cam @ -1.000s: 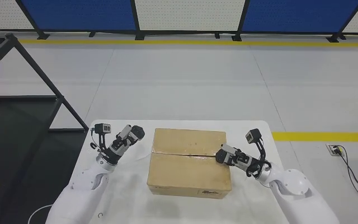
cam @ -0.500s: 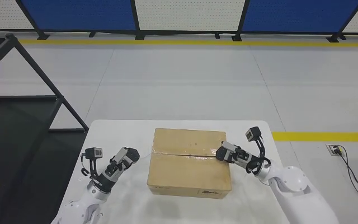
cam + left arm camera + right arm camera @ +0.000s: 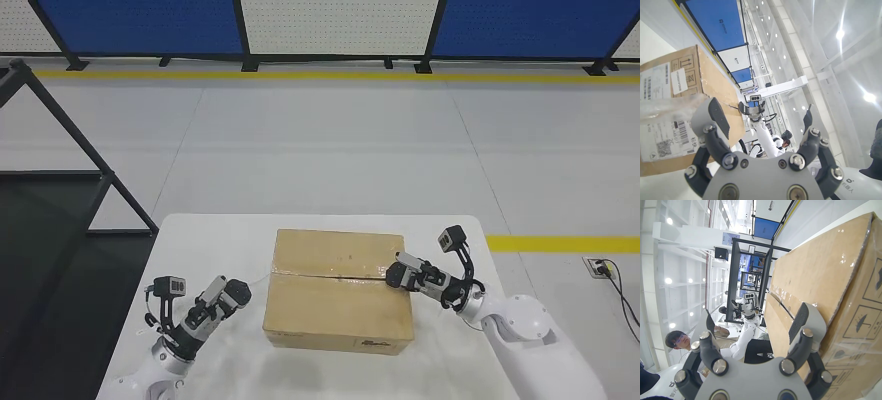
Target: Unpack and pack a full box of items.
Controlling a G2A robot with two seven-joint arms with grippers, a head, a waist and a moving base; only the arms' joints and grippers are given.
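A closed cardboard box (image 3: 338,290) stands in the middle of the white table (image 3: 220,240), its top flaps meeting at a taped seam (image 3: 335,277). My left gripper (image 3: 232,293) hangs open to the left of the box, apart from it, with nothing between its fingers (image 3: 718,115). A blurred strip of clear film (image 3: 664,107) crosses the left wrist view in front of the box's labelled side (image 3: 679,79). My right gripper (image 3: 395,272) is open at the box's right edge by the seam, one finger (image 3: 800,321) lying over the top flap (image 3: 810,275).
Bare table surface lies on both sides of the box and along the front edge. A black metal frame (image 3: 60,130) stands off the table's left side. Blue and white partition panels (image 3: 340,25) close the far end of the floor.
My left gripper has drawn back from the box's upper left corner toward the table's front left. The right gripper has stayed at the seam's right end.
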